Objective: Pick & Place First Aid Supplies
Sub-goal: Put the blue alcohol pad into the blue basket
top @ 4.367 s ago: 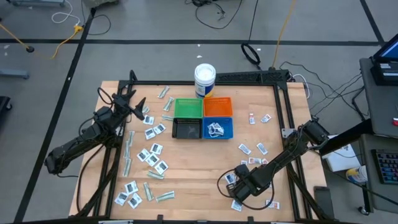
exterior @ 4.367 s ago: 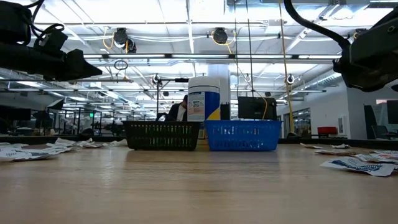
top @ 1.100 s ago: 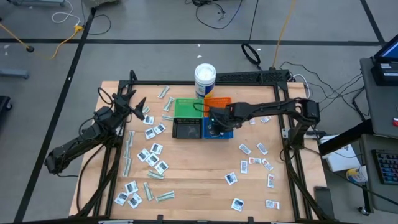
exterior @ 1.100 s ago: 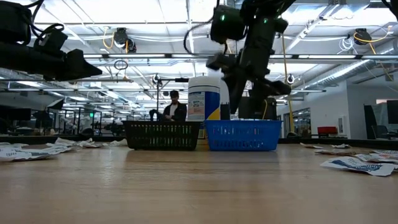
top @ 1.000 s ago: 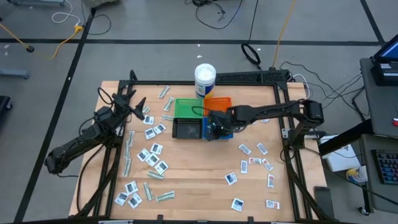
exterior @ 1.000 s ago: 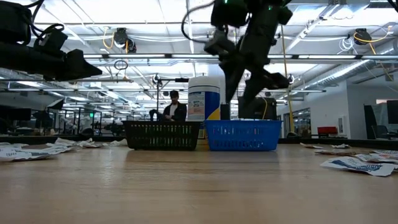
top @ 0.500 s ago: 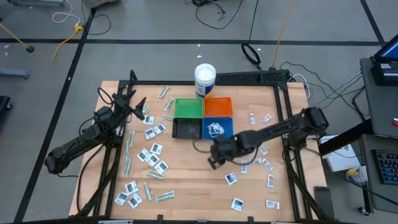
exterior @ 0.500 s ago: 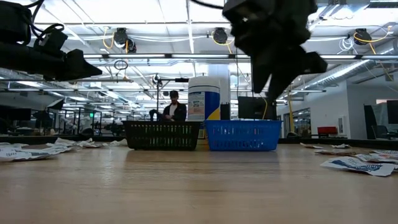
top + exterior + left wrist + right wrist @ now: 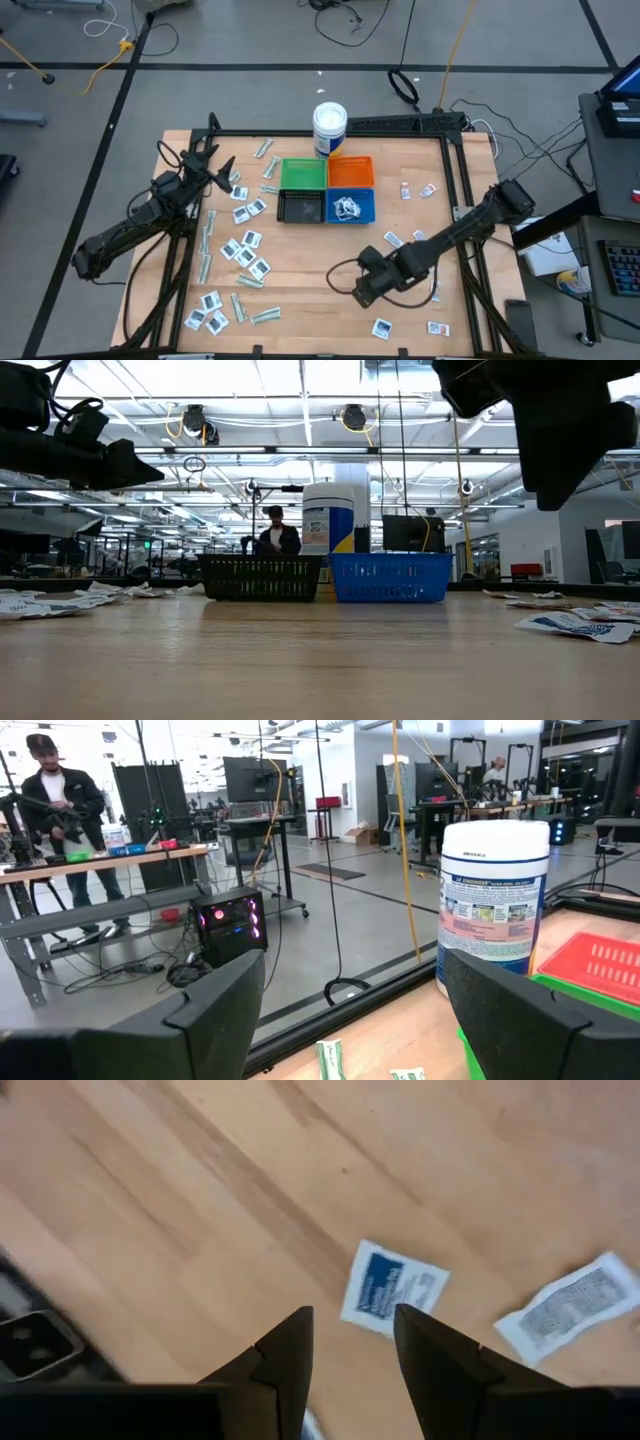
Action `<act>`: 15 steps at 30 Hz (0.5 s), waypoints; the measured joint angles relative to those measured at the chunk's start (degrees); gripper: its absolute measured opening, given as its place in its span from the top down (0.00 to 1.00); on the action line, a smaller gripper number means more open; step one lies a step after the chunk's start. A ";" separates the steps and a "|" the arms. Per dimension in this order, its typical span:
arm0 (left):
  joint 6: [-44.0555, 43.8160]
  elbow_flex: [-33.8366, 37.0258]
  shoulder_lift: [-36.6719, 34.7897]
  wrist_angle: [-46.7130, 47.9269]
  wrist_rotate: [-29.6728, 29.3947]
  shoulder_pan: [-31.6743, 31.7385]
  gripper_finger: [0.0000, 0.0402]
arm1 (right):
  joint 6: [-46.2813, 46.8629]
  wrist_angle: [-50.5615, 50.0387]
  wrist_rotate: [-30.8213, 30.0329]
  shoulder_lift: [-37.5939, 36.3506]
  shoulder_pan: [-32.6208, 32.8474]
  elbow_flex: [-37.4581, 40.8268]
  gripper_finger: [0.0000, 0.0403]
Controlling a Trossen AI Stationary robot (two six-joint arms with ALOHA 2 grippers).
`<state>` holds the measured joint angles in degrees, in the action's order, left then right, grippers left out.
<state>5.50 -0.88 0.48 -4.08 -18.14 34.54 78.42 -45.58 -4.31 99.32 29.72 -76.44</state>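
First aid supplies lie flat about the table: white sachets and pale-green strips on the left (image 9: 245, 250), more white sachets on the right (image 9: 405, 240). A few packets lie in the blue bin (image 9: 371, 212). My right gripper (image 9: 368, 287) hangs open over the near-right part of the table, pointing down. In its wrist view the gripper (image 9: 352, 1315) stands just above a white sachet with blue print (image 9: 392, 1288); another sachet (image 9: 570, 1312) lies beside that one. My left gripper (image 9: 213, 160) waits open above the far-left part of the table.
The green (image 9: 302, 173), orange (image 9: 350, 172), black (image 9: 300, 207) and blue bins form a square block at mid-table. The white tub with a blue label (image 9: 329, 127) stands behind them. Bare wood lies between the bins and the near edge. A person (image 9: 275, 530) stands in the room beyond.
My right gripper has left its place over the blue bin, swung toward the table's near edge and come down over the sachets at the near right. The left arm has kept still.
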 joint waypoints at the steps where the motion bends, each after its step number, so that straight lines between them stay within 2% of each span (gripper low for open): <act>1: 0.00 0.00 0.01 0.00 0.01 -0.02 0.23 | -0.24 -0.20 -0.25 0.46 0.30 0.00 0.67; 12: 0.00 0.00 0.01 0.00 -0.01 -0.02 0.23 | -6.32 -0.02 0.03 7.66 0.78 0.04 0.67; 15: 0.00 0.01 0.00 0.00 0.00 0.00 0.23 | -7.33 0.18 2.21 9.77 0.78 0.05 0.67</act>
<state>5.50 -0.87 0.48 -4.08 -18.14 34.54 71.08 -45.40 -2.10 109.08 30.50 -76.40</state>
